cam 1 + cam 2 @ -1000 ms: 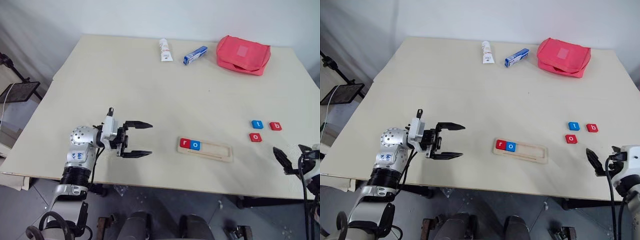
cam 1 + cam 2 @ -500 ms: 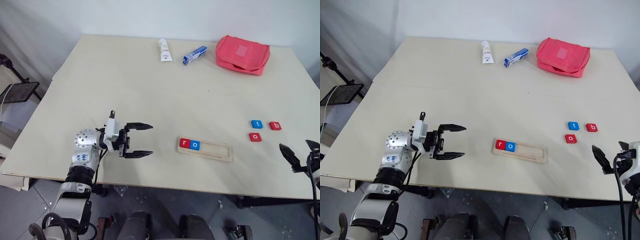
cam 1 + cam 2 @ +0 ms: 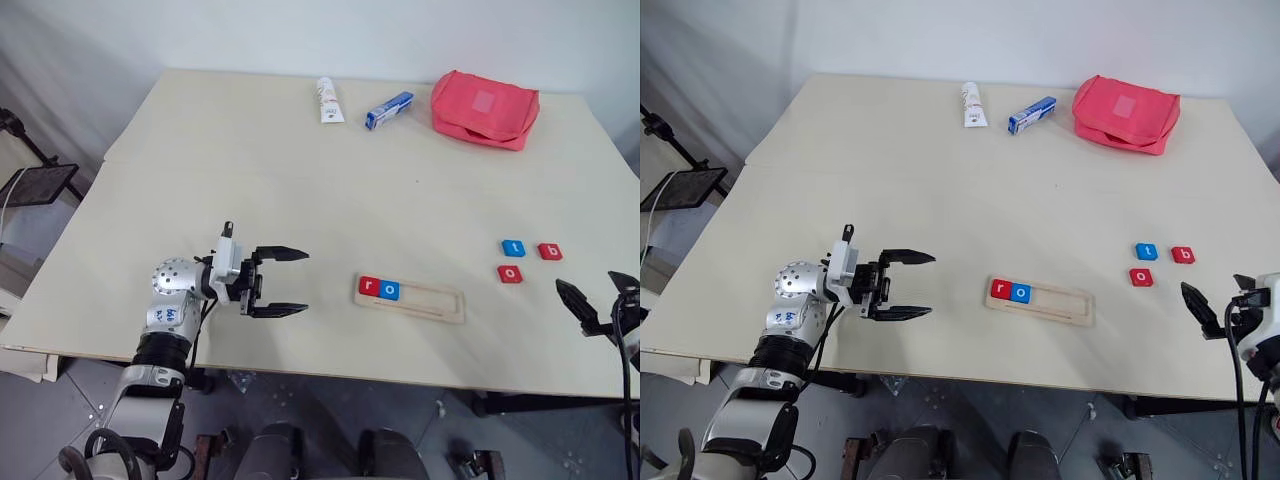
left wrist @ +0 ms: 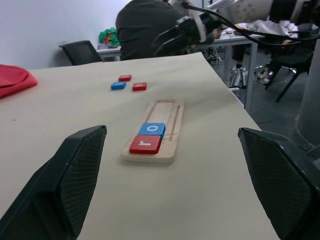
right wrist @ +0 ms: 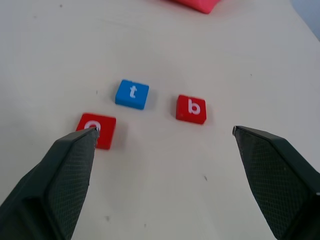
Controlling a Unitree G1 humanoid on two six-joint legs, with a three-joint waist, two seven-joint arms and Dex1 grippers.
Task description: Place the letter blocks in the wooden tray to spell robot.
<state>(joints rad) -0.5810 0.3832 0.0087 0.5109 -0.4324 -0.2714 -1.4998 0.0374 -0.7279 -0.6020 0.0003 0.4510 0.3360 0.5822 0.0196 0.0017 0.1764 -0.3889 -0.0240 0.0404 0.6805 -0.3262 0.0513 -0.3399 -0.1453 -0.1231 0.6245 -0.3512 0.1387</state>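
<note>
With red "r" (image 3: pixel 369 287) and blue "o" (image 3: pixel 390 291) filling the wooden tray (image 3: pixel 430 302)'s left end, the right gripper (image 5: pixel 165 150) hovers spread and empty toward red "b" (image 5: pixel 191 108), likely next, while the left gripper (image 3: pixel 283 282) waits released beside the tray.

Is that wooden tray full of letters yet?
No. The wooden tray holds only the red r and blue o.

Tray tiles (image 3: pixel 380 289) read "r", "o"; loose tiles (image 5: pixel 145 107) "t", "b", "o".
</note>
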